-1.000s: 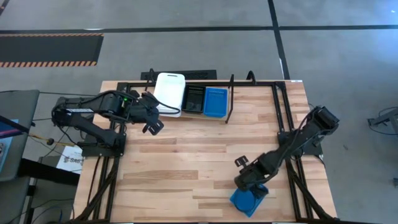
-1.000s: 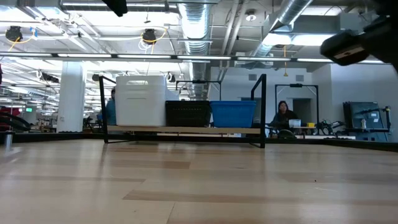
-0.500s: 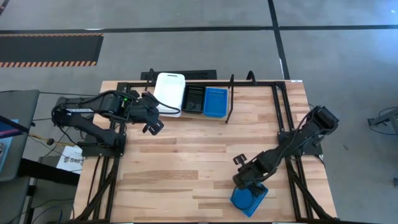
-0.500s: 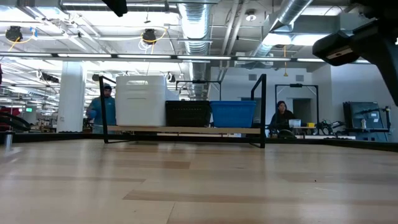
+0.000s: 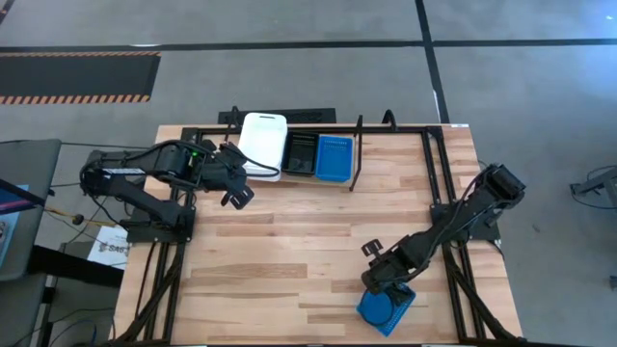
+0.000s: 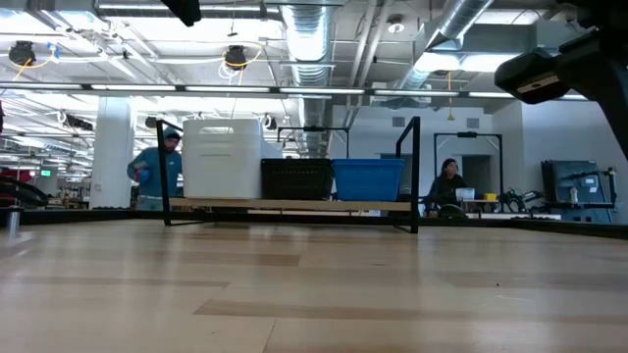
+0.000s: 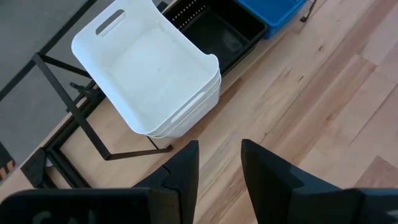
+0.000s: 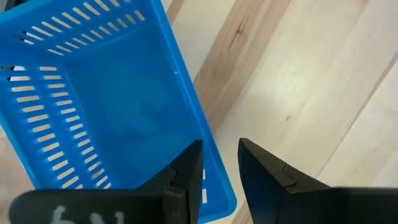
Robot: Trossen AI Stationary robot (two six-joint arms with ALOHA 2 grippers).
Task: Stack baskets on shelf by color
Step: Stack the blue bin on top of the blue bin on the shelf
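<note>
in the high view, the pale planked wooden surface (image 5: 289, 251) sat on a grey concrete floor, bare across its whole middle and left side. the shelf (image 5: 359, 154), a thin black tube rack, ran along the far edge. on it stood a white basket stack (image 5: 262, 145), a black basket (image 5: 300, 152) and a blue basket (image 5: 335, 157), side by side and touching. the left pincer (image 5: 237, 183) hung just in front of the white stack, apart from it. the right pincer (image 5: 384, 289) stood over a loose blue basket (image 5: 386, 310) lying skewed at the near edge.

in the low view, the surface (image 6: 314, 284) stretched flat and open up to the shelf (image 6: 412, 176). the white stack (image 6: 222, 157) rose taller than the black basket (image 6: 296, 178) and blue basket (image 6: 368, 178). a person (image 6: 157, 172) stood in the room beyond.

in the left wrist view, the left pincer (image 7: 219, 163) had its smooth dark fingers (image 7: 186, 165) apart and empty, near the rim of the nested white baskets (image 7: 149, 74), glossy plastic with rounded corners and a handle slot.

in the right wrist view, the right pincer (image 8: 219, 163) was spread, one finger inside and one outside the long wall of the loose blue basket (image 8: 99, 106), whose walls were slotted; whether it touched the wall could not be told.
</note>
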